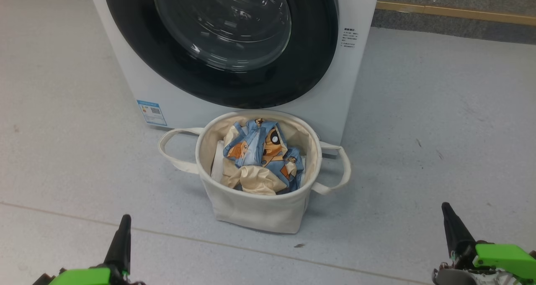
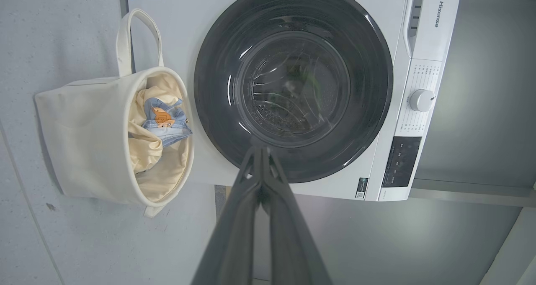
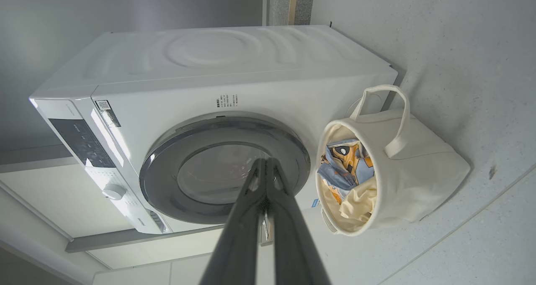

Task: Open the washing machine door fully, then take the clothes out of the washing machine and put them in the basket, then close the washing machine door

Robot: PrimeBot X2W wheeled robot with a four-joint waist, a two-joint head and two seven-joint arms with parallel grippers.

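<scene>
The white washing machine [image 1: 356, 67] stands ahead with its black-rimmed round door [image 1: 222, 38] flat against the front, glass bowl at the centre. The cream basket [image 1: 259, 209] sits on the floor right before it, and the blue and cream clothes [image 1: 261, 155] with orange cartoon faces lie inside. My left gripper [image 1: 124, 219] is at the lower left, shut and empty. My right gripper [image 1: 445, 207] is at the lower right, also shut and empty. Both hang well back from the basket. The left wrist view shows the door [image 2: 293, 82], the basket [image 2: 83, 126] and the clothes [image 2: 165, 119].
Grey floor [image 1: 439, 121] lies open on both sides of the machine. A yellow strip [image 1: 456, 12] runs along the floor at the far right. A control knob [image 2: 422, 100] and a dark panel [image 2: 404, 161] sit on the machine's front.
</scene>
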